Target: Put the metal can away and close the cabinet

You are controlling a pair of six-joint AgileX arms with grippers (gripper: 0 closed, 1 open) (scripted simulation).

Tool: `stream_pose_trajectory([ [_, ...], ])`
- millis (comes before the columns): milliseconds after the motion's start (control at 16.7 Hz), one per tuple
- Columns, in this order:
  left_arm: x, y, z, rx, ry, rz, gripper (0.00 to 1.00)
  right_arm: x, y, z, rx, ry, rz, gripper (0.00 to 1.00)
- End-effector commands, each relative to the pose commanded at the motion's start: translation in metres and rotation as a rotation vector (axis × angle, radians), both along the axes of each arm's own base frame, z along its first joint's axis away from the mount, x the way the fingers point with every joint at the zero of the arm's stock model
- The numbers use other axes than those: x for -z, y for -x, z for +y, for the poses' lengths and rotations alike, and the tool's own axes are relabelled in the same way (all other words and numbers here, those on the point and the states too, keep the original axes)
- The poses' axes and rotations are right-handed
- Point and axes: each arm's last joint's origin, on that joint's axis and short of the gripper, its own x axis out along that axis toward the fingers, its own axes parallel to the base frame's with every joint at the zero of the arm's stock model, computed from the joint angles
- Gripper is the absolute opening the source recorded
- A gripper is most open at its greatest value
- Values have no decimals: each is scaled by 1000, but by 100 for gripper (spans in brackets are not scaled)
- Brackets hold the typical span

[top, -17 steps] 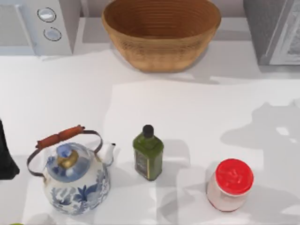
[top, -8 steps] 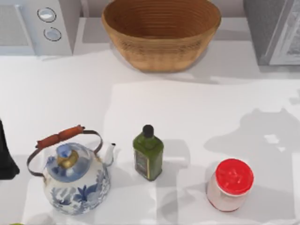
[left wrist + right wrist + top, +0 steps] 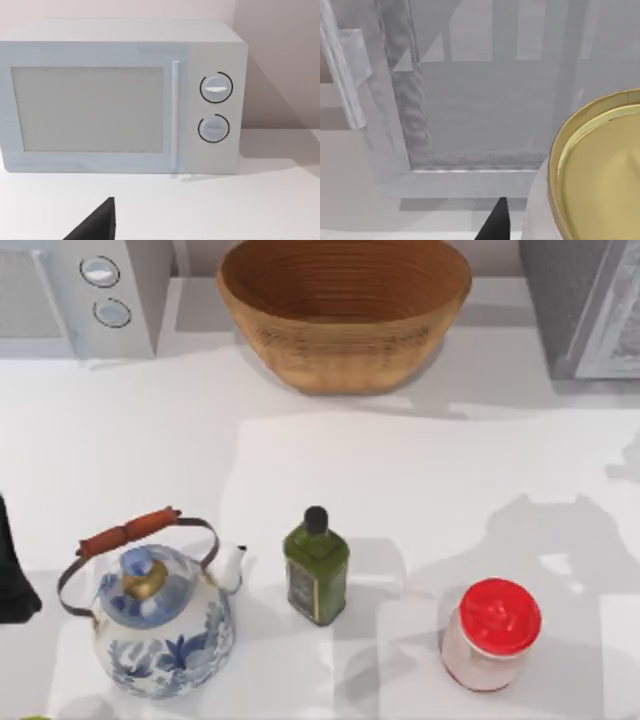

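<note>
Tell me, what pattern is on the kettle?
Blue flowers and leaves on white, seen best in the top view: the kettle.

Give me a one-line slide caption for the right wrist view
Right wrist view: the metal can, gold end up close, facing the grey cabinet with its door shut.

On the table we counted one woven basket [image 3: 345, 310], one microwave [image 3: 85, 295], one patterned teapot [image 3: 160, 615], one green bottle [image 3: 316, 570], one red-lidded jar [image 3: 492, 633] and one grey cabinet [image 3: 585, 305]; one gold-topped can [image 3: 600, 170] sat close by our right pincer.
</note>
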Motion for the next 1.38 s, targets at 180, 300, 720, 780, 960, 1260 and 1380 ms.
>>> stream_pose_trajectory([
  [180,0,0,0,0,0,0,100,-1,28,17,-19,-9,5,0],
  [300,0,0,0,0,0,0,100,-1,50,28,-30,-8,-7,0],
  [720,0,0,0,0,0,0,100,14,125,51,-36,19,-157,0],
  [780,0,0,0,0,0,0,100,18,132,53,-32,22,-184,0],
  [960,0,0,0,0,0,0,100,31,147,55,-13,25,-251,0],
  [1260,0,0,0,0,0,0,100,41,154,56,11,24,-301,0],
  [1380,0,0,0,0,0,0,100,41,154,56,11,24,-301,0],
])
